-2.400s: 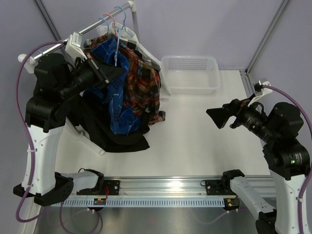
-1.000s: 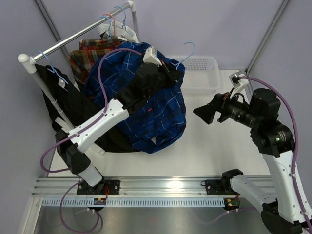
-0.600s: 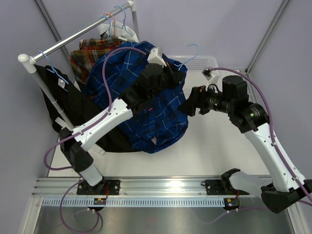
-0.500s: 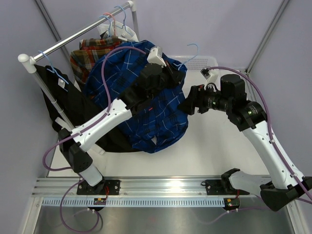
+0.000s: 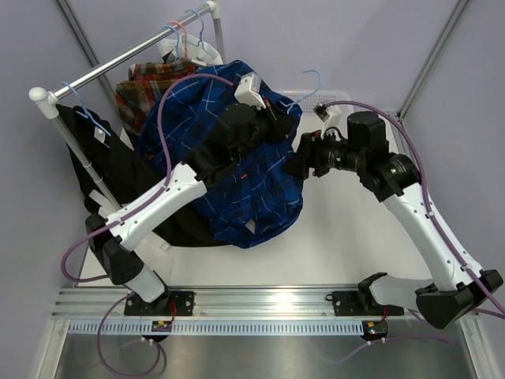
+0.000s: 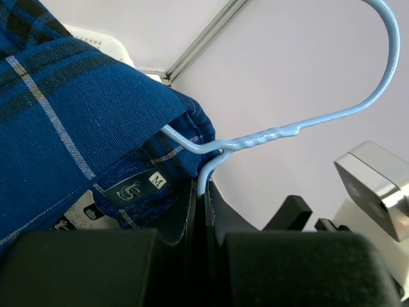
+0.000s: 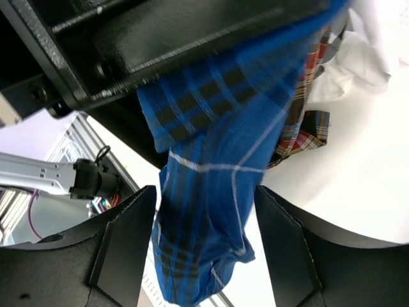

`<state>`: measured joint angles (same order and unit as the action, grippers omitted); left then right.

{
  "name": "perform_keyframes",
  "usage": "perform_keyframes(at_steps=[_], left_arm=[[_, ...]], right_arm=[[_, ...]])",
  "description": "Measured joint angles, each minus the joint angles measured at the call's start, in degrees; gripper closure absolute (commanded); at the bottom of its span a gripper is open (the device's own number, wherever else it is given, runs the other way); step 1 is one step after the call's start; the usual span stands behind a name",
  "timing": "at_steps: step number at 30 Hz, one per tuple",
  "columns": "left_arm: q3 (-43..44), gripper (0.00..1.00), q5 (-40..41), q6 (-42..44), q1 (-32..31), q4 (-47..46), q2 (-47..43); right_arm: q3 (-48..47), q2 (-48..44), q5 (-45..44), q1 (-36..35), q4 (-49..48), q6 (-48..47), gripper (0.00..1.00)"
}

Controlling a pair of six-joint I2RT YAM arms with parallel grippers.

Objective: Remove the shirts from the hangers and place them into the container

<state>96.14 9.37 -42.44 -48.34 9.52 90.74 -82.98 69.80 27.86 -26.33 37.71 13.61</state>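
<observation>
The blue plaid shirt (image 5: 237, 178) hangs on a light blue hanger (image 5: 309, 79) held up over the table, off the rail. My left gripper (image 5: 272, 120) is shut on the hanger's wire (image 6: 307, 125) just below the twisted neck, beside the shirt's collar label (image 6: 131, 190). My right gripper (image 5: 296, 164) is at the shirt's right side. Its jaws stand apart, with a hanging fold of the blue shirt (image 7: 211, 211) between the two fingers (image 7: 121, 249). The container (image 5: 312, 100) lies behind, mostly hidden by both arms.
The rail (image 5: 118, 59) runs along the back left with more hangers (image 5: 189, 31) on it. A red-orange plaid shirt (image 5: 146, 79) and a black shirt (image 5: 87, 150) hang there. White cloth (image 7: 358, 57) lies behind the plaid one. The mounting rail (image 5: 260, 304) borders the near edge.
The left arm has carried the blue shirt off the rail toward the middle. The right arm has swung left up to the shirt, and its jaws have narrowed round the fold.
</observation>
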Motion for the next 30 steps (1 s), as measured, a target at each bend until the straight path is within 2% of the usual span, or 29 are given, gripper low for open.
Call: perform_keyframes(at_steps=[4, 7, 8, 9, 10, 12, 13, 15, 16, 19, 20, 26, 30], left_arm=[[-0.2, 1.00, -1.5, 0.0, 0.0, -0.2, 0.0], [-0.2, 1.00, -2.3, 0.0, 0.0, -0.7, 0.0], [-0.2, 1.00, -2.5, 0.0, 0.0, -0.7, 0.0], [-0.2, 1.00, -2.7, 0.0, 0.0, -0.7, 0.0], [-0.2, 1.00, -2.7, 0.0, 0.0, -0.9, 0.0], [-0.8, 0.91, -2.8, 0.1, 0.0, -1.7, -0.2], [-1.2, 0.74, -2.9, 0.0, 0.0, -2.1, -0.4], [-2.4, 0.51, -3.4, 0.8, 0.0, -3.0, -1.5], [-3.1, 0.31, -3.7, 1.1, 0.0, -3.2, -2.2], [-5.3, 0.06, -4.3, 2.4, 0.0, -3.7, -5.2], [-6.1, 0.01, -4.5, 3.0, 0.0, -3.6, -6.5], [-7.8, 0.01, -4.0, 7.2, 0.0, -1.3, -14.3], [-7.9, 0.01, 0.2, 11.1, 0.0, 2.2, -22.6]], right_arm=[[0.0, 1.5, 0.9, -1.0, -0.4, -0.6, 0.35], [0.0, 2.2, 0.9, -1.5, -0.9, -0.7, 0.48], [0.0, 2.4, 0.7, -1.7, -1.1, -0.7, 0.55], [0.0, 2.4, 0.5, -1.8, -1.3, -0.7, 0.71], [0.0, 2.4, 0.3, -1.8, -1.5, -0.9, 0.79], [0.0, 2.2, -0.2, -2.1, -1.9, -0.6, 1.00], [0.1, 2.0, -1.5, -2.2, -1.5, -0.1, 1.00], [0.5, 1.3, -3.2, -2.2, -1.4, 0.1, 1.00], [0.7, 0.8, -3.7, -2.2, -1.1, 0.0, 1.00], [0.8, -1.5, -5.5, -2.2, 0.8, 0.1, 1.00], [0.8, -2.5, -6.3, -2.2, 1.6, 0.2, 1.00], [-0.4, -9.5, -12.6, -2.2, 9.1, 0.2, 1.00], [-7.3, -10.6, -16.5, -2.3, 16.9, 0.2, 1.00]])
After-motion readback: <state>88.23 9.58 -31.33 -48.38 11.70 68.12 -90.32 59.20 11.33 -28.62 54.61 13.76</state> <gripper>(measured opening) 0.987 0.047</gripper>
